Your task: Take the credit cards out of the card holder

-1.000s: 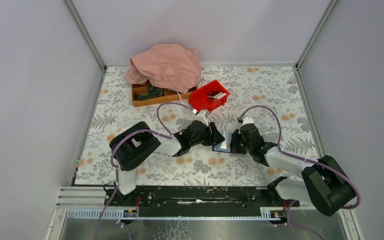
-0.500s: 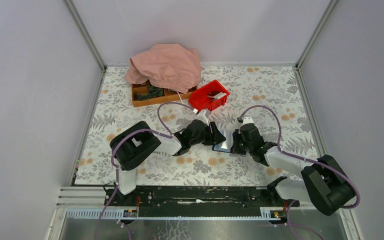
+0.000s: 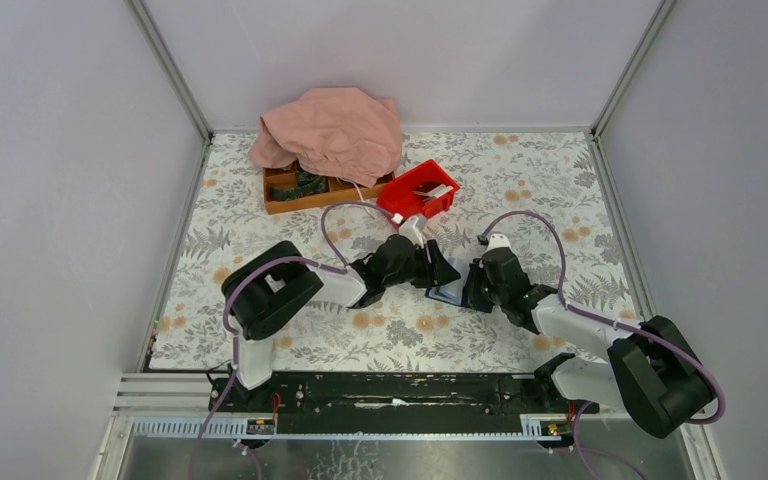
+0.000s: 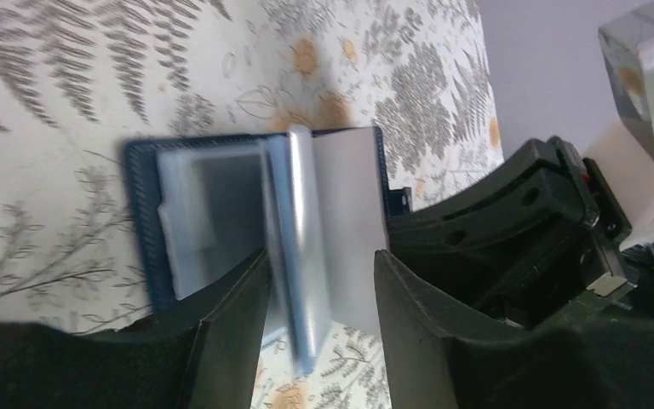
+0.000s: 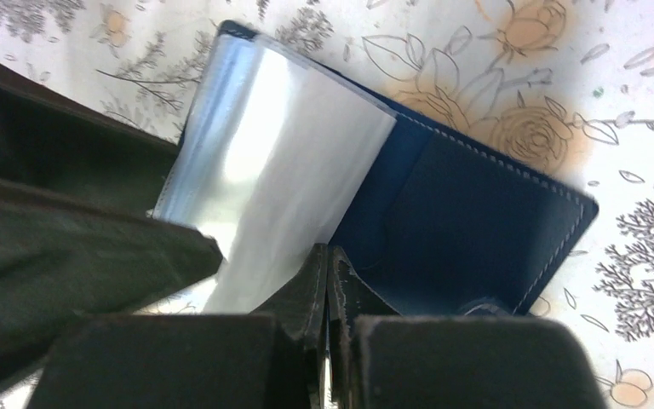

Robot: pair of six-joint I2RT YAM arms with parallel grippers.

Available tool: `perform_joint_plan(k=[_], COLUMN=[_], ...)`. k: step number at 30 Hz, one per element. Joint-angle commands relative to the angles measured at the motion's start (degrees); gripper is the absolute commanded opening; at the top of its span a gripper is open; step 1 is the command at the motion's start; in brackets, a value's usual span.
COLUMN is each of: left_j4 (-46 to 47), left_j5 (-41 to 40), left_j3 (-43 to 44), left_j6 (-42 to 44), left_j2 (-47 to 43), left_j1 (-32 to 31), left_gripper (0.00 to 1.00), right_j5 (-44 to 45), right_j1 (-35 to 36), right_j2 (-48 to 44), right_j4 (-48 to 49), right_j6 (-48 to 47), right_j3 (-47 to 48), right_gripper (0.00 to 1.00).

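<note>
The card holder [image 3: 445, 294] lies open mid-table, the left gripper [image 4: 319, 260] spread astride its upright glossy sleeves [image 5: 281, 162] from 11 o'clock, the right gripper [image 5: 328, 268] pressed together at its 3 o'clock edge.

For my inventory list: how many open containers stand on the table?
2. A red bin at the far middle, and a brown tray left of it, partly under the pink cloth, which may hide more.
</note>
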Motion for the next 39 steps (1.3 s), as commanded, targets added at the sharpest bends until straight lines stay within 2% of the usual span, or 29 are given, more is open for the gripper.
perform_joint_plan(k=[1, 13, 21, 23, 25, 28, 39], left_j4=[3.7, 3.2, 3.1, 3.0, 2.7, 2.5, 2.5], left_j5=[5.5, 5.8, 6.0, 6.1, 6.2, 6.2, 6.4], left_j3=[1.9, 3.0, 3.6, 3.8, 4.1, 4.3, 6.3], left_j6=[-1.7, -1.6, -1.7, -1.7, -1.7, -1.7, -1.8], left_j2=[1.3, 1.8, 1.6, 1.6, 1.6, 1.6, 3.6], left_j1=[-1.2, -1.6, -1.9, -2.0, -2.1, -2.4, -3.5], left_gripper=[0.54, 0.54, 0.54, 0.54, 0.54, 0.54, 0.56], right_j5=[-0.5, 1.7, 11.6, 13.6, 15.2, 16.9, 21.9], right_j1=[0.1, 0.2, 0.2, 0.1, 0.1, 0.1, 0.1], right_j2=[-1.8, -7.3, -13.1, -13.8, -14.3, -15.0, -22.3], right_j4=[4.0, 1.0, -7.9, -9.5, -10.7, -12.1, -17.3], right_j6=[0.4, 1.0, 3.1, 4.0, 4.9, 6.1, 8.3], right_j3=[1.0, 1.0, 2.4, 2.4, 2.5, 2.4, 2.3], right_gripper=[0.01, 0.03, 0.06, 0.10, 0.21, 0.29, 0.38])
